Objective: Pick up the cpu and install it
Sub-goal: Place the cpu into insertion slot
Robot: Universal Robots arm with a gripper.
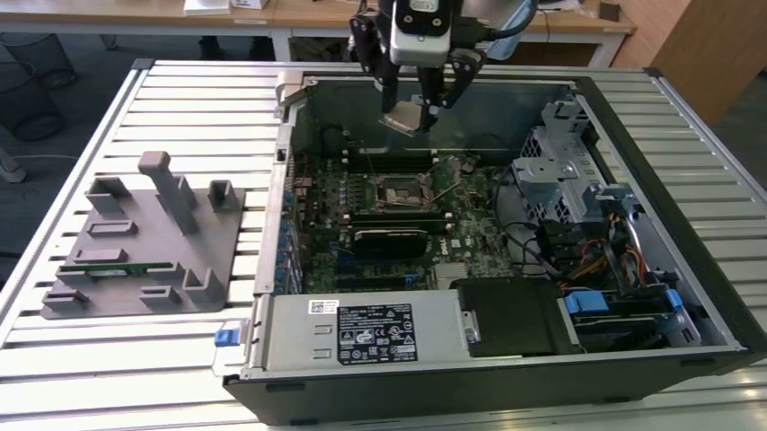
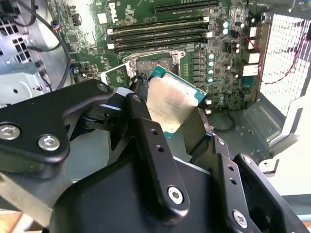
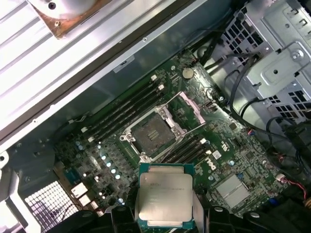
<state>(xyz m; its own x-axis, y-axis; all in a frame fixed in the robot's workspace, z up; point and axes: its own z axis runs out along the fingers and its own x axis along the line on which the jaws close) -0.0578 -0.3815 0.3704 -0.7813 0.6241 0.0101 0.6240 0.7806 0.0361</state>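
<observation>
aloft, fingers (image 2: 148, 141) pinching cpu (image 3: 164, 199), socket (image 3: 151, 137) open below

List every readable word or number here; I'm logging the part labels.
None can be read out.
Black label on the silver box: print too small.
White sticker beside it: too small.
Etching on the cpu lid: too faint.
</observation>
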